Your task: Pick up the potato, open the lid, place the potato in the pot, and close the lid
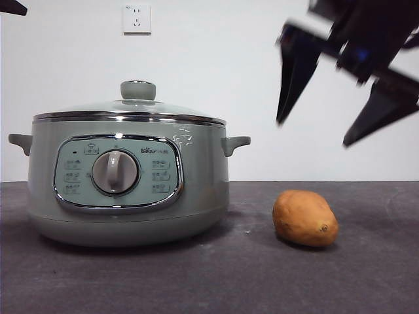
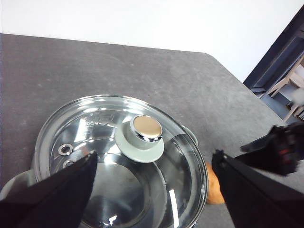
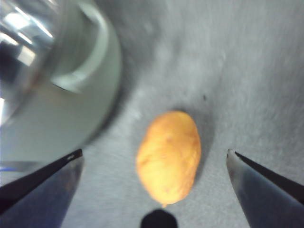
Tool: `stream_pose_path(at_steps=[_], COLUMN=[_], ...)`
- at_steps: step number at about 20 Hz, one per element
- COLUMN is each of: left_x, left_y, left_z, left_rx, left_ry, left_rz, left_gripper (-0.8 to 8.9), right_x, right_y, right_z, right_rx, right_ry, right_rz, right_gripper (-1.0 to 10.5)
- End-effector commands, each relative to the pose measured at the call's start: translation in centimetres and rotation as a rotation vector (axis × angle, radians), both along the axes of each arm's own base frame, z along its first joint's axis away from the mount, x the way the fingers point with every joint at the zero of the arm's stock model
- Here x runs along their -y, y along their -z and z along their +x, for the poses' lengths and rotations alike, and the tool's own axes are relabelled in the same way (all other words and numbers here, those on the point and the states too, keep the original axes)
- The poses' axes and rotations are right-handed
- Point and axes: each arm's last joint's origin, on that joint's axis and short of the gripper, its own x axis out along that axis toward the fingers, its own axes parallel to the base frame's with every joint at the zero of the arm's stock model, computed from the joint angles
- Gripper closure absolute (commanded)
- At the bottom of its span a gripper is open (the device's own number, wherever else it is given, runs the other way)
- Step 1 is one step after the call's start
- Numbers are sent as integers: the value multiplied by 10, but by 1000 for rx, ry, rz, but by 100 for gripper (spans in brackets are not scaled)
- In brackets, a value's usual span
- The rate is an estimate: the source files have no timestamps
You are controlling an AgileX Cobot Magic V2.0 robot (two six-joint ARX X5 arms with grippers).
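The right end effector [image 1: 347, 124] hangs in the air high on the right, almost straight above the potato [image 1: 305, 218], clearly apart from it. So the coming move looks like a near-vertical drop.

The potato lies on the dark tabletop [image 1: 216, 275], just right of the pot [image 1: 127, 176] and not touching it. In the front view its long axis runs roughly left-right with a slight tilt. In the right wrist view the potato [image 3: 168, 156] sits between the two jaws, nearly centred, with its long axis running across the line joining the jaws. They would therefore close on the short width, which looks like a good grasp alignment.

The right end effector's jaws are spread wide, wider than the potato with room on both sides, and they hold nothing and touch nothing. This arm is plainly the nearer one to the potato.

The left end effector [image 2: 156, 190] hovers above the lid [image 2: 118, 156], jaws wide apart either side of the knob [image 2: 142, 135], also empty and, as far as I can tell, not in contact. In the front view it shows only as a black tip at the top left corner.

The lid sits closed on the pot. Judged stage: pre-grasp on the potato, nothing picked yet.
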Motion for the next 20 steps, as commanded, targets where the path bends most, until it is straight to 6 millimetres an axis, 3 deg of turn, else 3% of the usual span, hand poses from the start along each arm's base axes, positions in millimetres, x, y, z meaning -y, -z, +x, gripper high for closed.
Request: stream_pose_path(at_steps=[1,9,11,14,16,20], left_x=[1,2,2,2,2,2], left_y=[-1,0,1,1,1,2], left_z=[-1,-1,-1,-2,-2,3], left_rx=[-4,-15,-19,-23,-25,-29], left_ry=[7,12,12,12,10,-5], left_rz=[-5,-3,-2,-1,-1,7], left_gripper=[405,405,405,405,405,405], right_x=[-9,-26,-27,-27,-26,-19], right_y=[19,80,86,85,80,50], right_z=[8,32,33,33,31,20], right_rx=[-43,-188,-203,-198,-185,-127], right_ry=[-2,-20,-19,-20,-21,-21], right_rz=[-59,-132,-142,-140,-133,-103], right_gripper=[447,451,625,952,959,958])
